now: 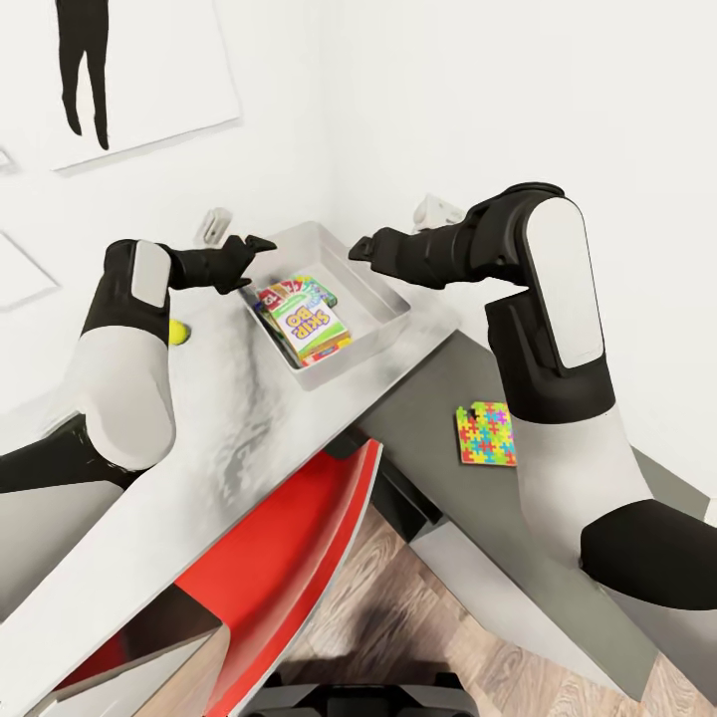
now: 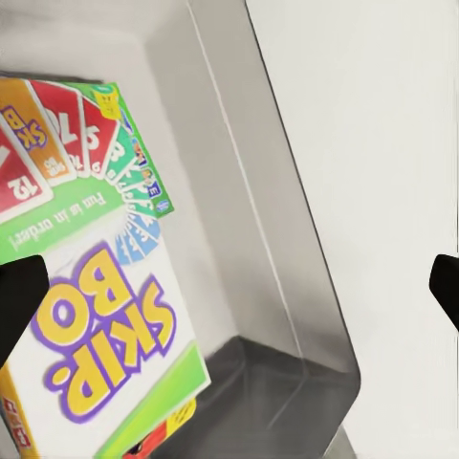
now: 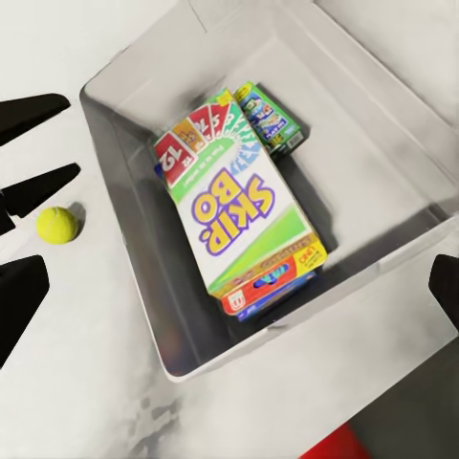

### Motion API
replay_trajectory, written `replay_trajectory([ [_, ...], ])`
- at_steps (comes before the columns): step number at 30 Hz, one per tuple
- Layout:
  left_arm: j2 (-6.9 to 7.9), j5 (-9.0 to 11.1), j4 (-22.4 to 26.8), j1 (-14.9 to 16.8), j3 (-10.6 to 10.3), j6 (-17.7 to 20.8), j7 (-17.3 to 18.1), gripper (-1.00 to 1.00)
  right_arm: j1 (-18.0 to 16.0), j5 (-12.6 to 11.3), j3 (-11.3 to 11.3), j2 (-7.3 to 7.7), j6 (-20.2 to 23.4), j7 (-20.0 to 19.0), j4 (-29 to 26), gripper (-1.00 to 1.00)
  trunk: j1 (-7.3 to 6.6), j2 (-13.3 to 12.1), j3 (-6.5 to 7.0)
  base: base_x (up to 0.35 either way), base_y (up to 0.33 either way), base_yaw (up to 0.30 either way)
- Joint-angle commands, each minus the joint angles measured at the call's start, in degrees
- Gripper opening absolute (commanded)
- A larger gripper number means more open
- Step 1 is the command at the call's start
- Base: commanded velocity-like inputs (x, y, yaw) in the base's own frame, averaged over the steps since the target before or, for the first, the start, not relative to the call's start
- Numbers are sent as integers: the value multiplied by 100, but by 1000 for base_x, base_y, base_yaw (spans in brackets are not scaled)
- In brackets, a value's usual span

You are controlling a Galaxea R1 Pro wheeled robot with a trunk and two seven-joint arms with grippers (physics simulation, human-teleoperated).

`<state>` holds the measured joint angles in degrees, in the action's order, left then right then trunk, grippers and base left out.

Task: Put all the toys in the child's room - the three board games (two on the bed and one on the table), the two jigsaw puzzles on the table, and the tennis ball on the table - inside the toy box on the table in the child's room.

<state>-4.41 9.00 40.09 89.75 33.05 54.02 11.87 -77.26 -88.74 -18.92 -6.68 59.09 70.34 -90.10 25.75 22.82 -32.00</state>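
The shallow light grey toy box with flared sides sits on the pale grey mottled table top, directly below and between the two black grippers. Inside it lies a stack of flat board game boxes; the top one has a white and green cover printed with purple and yellow letters and a fan of red cards, and the edges of other colourful boxes show under and beside it. The left gripper hangs over the box's near-left rim, fingers spread wide apart and holding nothing. The right gripper hovers above the opposite rim, also wide open and empty. A small yellow-green tennis ball rests on the table outside the box, just beside the left forearm. A thin multicoloured jigsaw puzzle panel with jagged edges lies flat on the lower dark grey cabinet top, below the right arm's elbow, well apart from the box.
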Motion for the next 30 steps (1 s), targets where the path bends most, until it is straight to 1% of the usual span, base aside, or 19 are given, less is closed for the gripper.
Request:
replay_trajectory([
  [1,-7,-12,9,8,36,35,17,100,-4,-47,2,-4,48,59,-1,100,3,9,1,-124,0,0],
  [6,-6,-12,15,7,33,37,19,100,-1,-47,2,-7,49,59,0,100,3,9,49,-130,0,0],
  [15,-7,-12,32,7,33,38,25,100,0,-45,2,-23,48,59,7,100,3,9,134,-43,3,0],
  [22,-7,-12,34,7,27,38,26,100,0,-47,2,-26,40,59,16,100,3,9,201,-95,60,-4],
  [27,-6,-12,34,7,32,38,32,100,0,-47,4,-26,36,59,18,100,3,9,247,-49,33,-89],
  [30,-7,-12,34,7,29,38,34,100,0,-43,16,-29,34,59,18,100,3,9,274,-150,139,-145],
])
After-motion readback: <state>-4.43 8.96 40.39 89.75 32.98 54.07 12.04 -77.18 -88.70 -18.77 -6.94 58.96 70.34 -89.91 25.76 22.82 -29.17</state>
